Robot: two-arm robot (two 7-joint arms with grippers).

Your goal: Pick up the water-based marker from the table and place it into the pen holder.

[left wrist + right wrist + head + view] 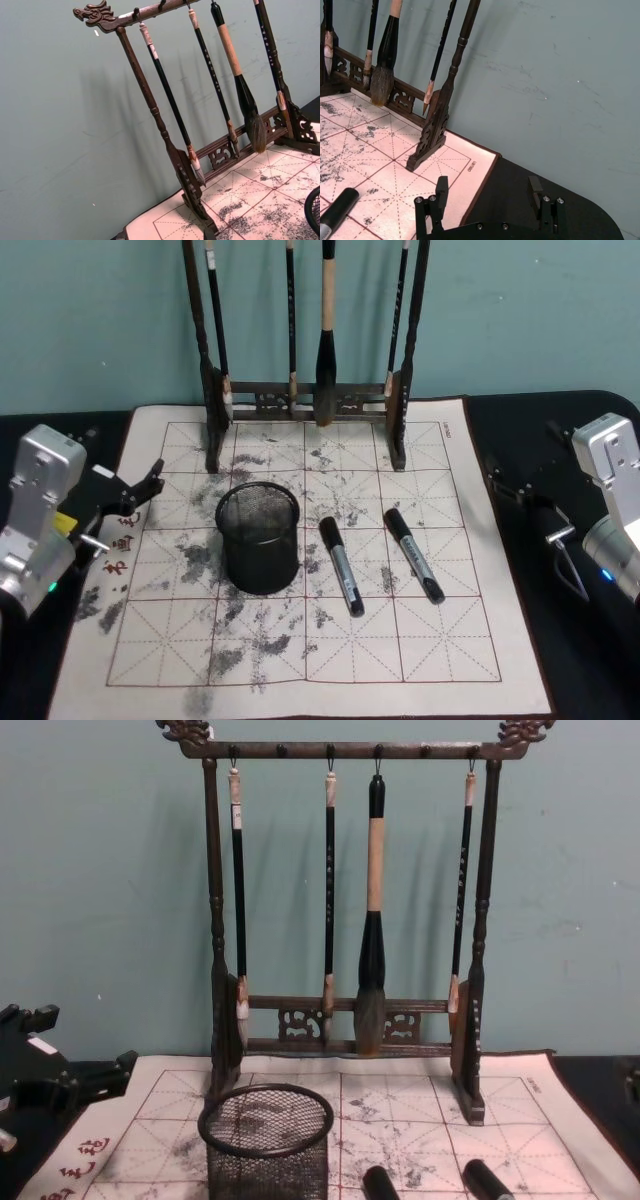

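Note:
The pen holder [258,540], a black wire-mesh cup, stands upright and empty on the calligraphy mat; the chest view shows it low in the middle [267,1145]. Two black markers with grey labels lie flat to its right, one close by [341,566] and one farther right [414,554]. I cannot tell which of them is the water-based marker. My left gripper [138,494] hovers open at the mat's left edge, apart from the holder. My right gripper [488,192] is open over the black table off the mat's right edge [528,518], with one marker's end [335,215] in its wrist view.
A tall dark wooden brush rack [305,400] with several hanging brushes stands at the back of the ink-stained gridded mat [300,650]. Behind it is a teal wall. Black table surface [580,660] flanks the mat on both sides.

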